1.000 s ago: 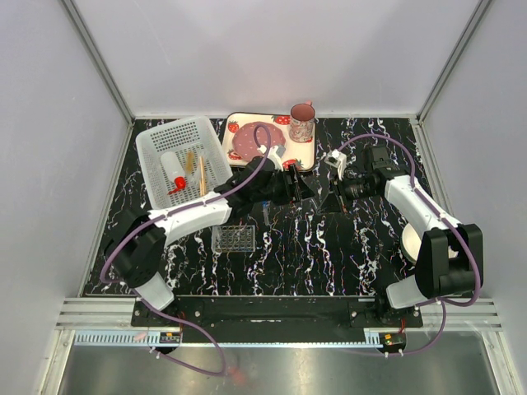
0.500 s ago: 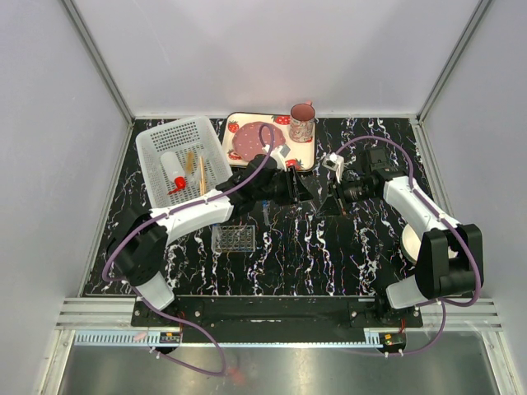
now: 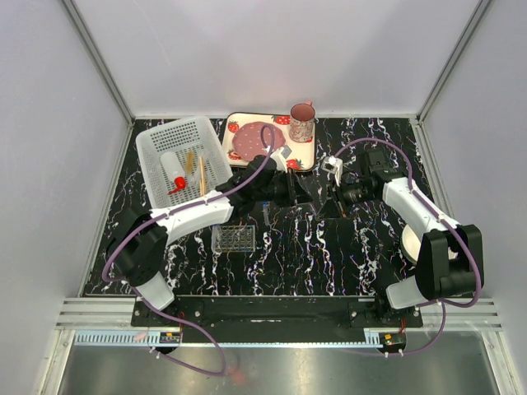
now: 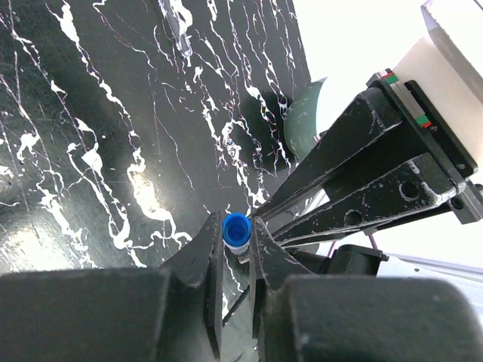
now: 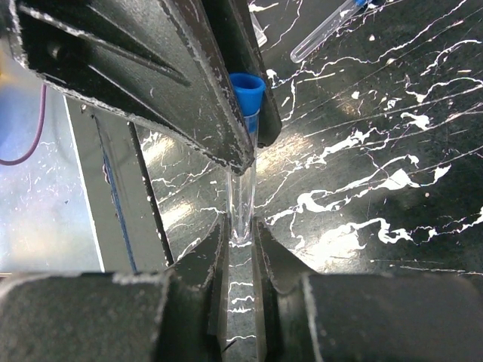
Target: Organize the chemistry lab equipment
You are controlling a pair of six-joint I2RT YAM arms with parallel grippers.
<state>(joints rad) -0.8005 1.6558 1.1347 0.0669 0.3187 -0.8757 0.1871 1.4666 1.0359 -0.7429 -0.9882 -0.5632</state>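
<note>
A thin clear tube (image 5: 243, 181) with a blue cap (image 4: 236, 226) hangs above the black marbled table, held from both ends. My right gripper (image 5: 241, 226) is shut on its clear bottom end. My left gripper (image 4: 235, 240) is closed on the blue cap. The two grippers meet tip to tip at the table's middle (image 3: 324, 197). Another blue-tipped tube (image 5: 324, 30) lies flat on the table. The clear grid rack (image 3: 234, 239) stands in front of the left arm. A red-capped bottle (image 3: 174, 179) and wooden sticks (image 3: 202, 175) lie in the white basket (image 3: 198, 132).
A strawberry-printed tray (image 3: 309, 155) with a pink plate (image 3: 249, 140) sits at the back, with a mug (image 3: 302, 122) at its corner. A cream bowl (image 3: 408, 243) shows partly behind the right arm. Grey walls close in the table on three sides.
My left gripper's jaws have closed onto the tube's blue cap. The right gripper has shifted slightly forward, toward the table's front edge, still holding the tube.
</note>
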